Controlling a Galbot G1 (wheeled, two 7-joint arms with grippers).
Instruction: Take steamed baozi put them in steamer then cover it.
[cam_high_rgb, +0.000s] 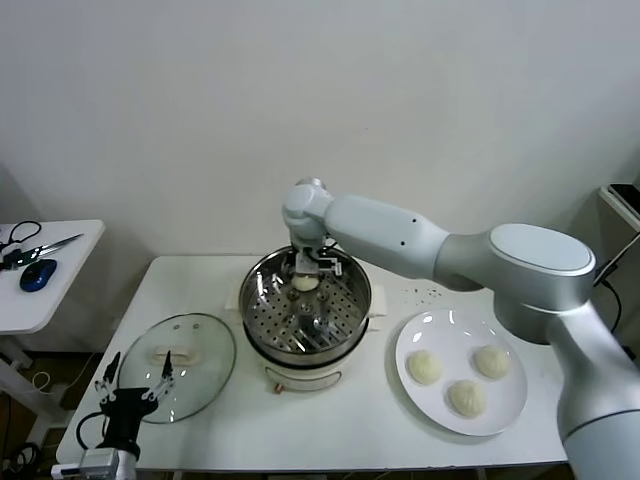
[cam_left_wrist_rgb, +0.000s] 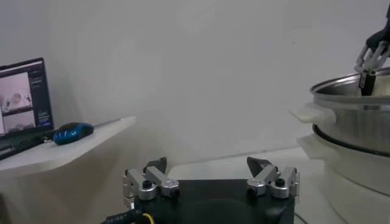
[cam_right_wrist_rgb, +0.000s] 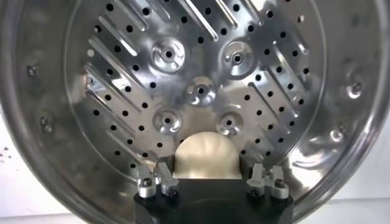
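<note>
The right claw (cam_high_rgb: 305, 272) reaches down inside the round shiny stainless-steel steamer basket (cam_high_rgb: 262, 283), which sits on its cream-white cooker base in the middle of the white counter (cam_high_rgb: 200, 290). In the right wrist view the jaws stand apart with one small, smooth, cream-white dough bun (cam_right_wrist_rgb: 204, 155) between them, resting against the far part of the perforated floor; the fingertips (cam_right_wrist_rgb: 153, 180) look clear of the dough, so I judge the bun has just been let go rather than gripped.

Three more cream-white buns (cam_high_rgb: 424, 366) lie well apart from the steamer on the flat white round plate (cam_high_rgb: 420, 330) to its right. The round clear glass lid (cam_high_rgb: 200, 355) with its flat cream handle lies on the counter to the steamer's left. The left claw (cam_high_rgb: 134, 385) hangs by the lid's near edge with its jaws wide and nothing in them.

To finish this step well, the right claw should rise straight up until its fingers are above the steel rim before swinging toward the plate; a sideways pull could nudge the soft bun or clip the basket wall. This bun sits toward the back, which leaves the centre and front free, so the next three should go there, spaced so they do not press together and the lid can seat flat on the rim.
</note>
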